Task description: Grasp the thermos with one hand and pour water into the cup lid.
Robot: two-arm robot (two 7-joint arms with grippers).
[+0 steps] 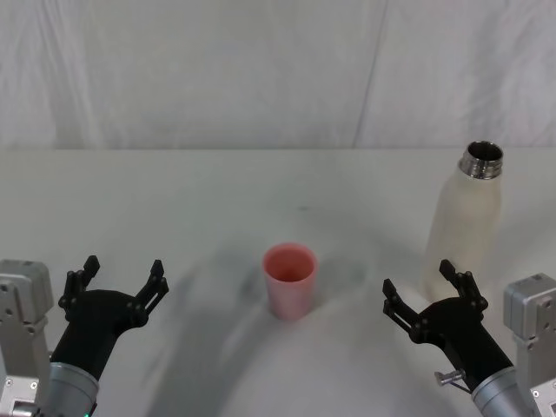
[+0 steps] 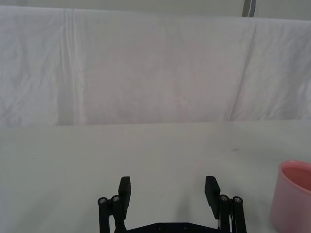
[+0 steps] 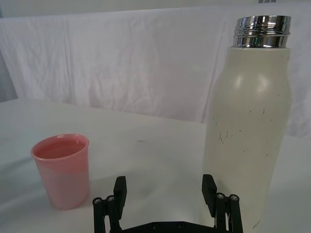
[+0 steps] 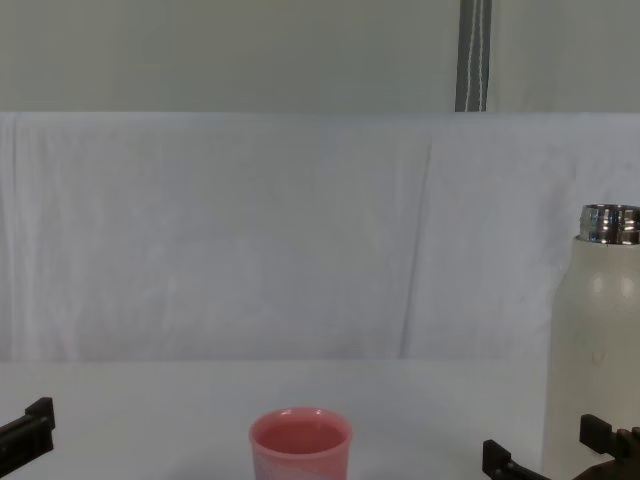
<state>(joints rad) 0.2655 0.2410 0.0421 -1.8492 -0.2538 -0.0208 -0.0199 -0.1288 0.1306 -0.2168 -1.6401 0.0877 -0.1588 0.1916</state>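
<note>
Thermos (image 1: pixel 463 228) stands upright at right of head view, uncapped, near the desk (image 1: pixel 174 200) right edge. Looks rigid, smooth, prob. heavy if full; best gripped mid-body. Right claw (image 1: pixel 422 293) spread apart just before it, empty. Cup lid (image 1: pixel 289 280) at centre, open room around. Left claw (image 1: pixel 115 281) apart, lower left.

Thermos (image 1: pixel 462 230), far right: cream-white matte body, small dark specks, shiny steel neck. Cup lid (image 1: pixel 289 280), centre: salmon-pink. Both claws, left claw (image 1: pixel 117 285) and right claw (image 1: pixel 428 293): black fingers, grey housings. Worktop (image 1: pixel 217 200): white. Backdrop cloth (image 1: pixel 261 69): white, creased.
</note>
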